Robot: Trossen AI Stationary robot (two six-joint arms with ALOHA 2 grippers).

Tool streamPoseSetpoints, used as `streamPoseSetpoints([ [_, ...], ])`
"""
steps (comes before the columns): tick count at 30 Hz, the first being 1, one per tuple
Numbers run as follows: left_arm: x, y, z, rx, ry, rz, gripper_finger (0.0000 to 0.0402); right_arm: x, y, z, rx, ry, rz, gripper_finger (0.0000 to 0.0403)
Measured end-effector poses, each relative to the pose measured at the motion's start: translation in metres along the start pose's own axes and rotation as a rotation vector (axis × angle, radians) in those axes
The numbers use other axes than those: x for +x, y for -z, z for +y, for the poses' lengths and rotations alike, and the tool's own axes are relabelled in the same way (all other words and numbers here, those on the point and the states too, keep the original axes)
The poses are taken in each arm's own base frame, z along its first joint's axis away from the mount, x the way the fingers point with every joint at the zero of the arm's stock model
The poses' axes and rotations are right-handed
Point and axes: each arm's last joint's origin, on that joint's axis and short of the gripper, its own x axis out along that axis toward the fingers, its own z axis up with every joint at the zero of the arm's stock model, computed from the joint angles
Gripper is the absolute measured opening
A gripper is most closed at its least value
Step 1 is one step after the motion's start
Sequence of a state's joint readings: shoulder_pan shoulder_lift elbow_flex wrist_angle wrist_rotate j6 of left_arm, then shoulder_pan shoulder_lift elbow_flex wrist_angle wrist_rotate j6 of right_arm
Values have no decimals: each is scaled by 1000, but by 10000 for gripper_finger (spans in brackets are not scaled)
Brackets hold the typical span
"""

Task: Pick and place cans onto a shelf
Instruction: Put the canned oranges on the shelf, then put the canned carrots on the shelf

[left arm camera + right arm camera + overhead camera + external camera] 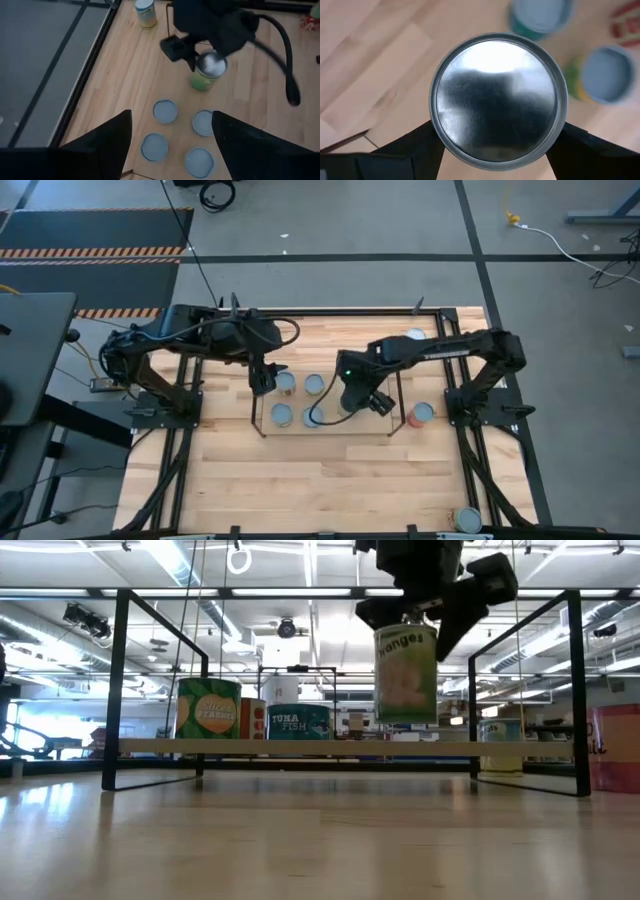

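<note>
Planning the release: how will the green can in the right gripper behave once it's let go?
The green can hangs above shelf level in the right gripper, gripped at its rim. Rigid metal, probably no denting. Taller than the tuna can, so likelier to tip; on its side it would roll.

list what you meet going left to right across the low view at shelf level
Shelf's left end frame → green and yellow can → tuna fish can → green oranges can held up by the right gripper → shelf's right end frame → red can.
</note>
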State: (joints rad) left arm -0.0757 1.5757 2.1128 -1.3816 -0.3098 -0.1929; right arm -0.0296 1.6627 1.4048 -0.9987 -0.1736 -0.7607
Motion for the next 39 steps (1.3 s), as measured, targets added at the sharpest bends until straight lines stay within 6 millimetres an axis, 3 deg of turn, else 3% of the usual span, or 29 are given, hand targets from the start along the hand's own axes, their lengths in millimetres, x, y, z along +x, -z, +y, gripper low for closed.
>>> streamPoseSetpoints([
  [10,0,1,-1,-42,0,10,277,16,-13,-1,-61,-27,-76,307],
  [23,0,1,0,-50,-20,3,277,34,-12,-7,-23,-37,-34,326],
  [34,-2,1,1,-52,-29,0,277,30,-4,-4,-4,-48,52,364],
  [39,-22,5,7,-71,-15,-61,272,8,0,2,-3,-19,56,371],
])
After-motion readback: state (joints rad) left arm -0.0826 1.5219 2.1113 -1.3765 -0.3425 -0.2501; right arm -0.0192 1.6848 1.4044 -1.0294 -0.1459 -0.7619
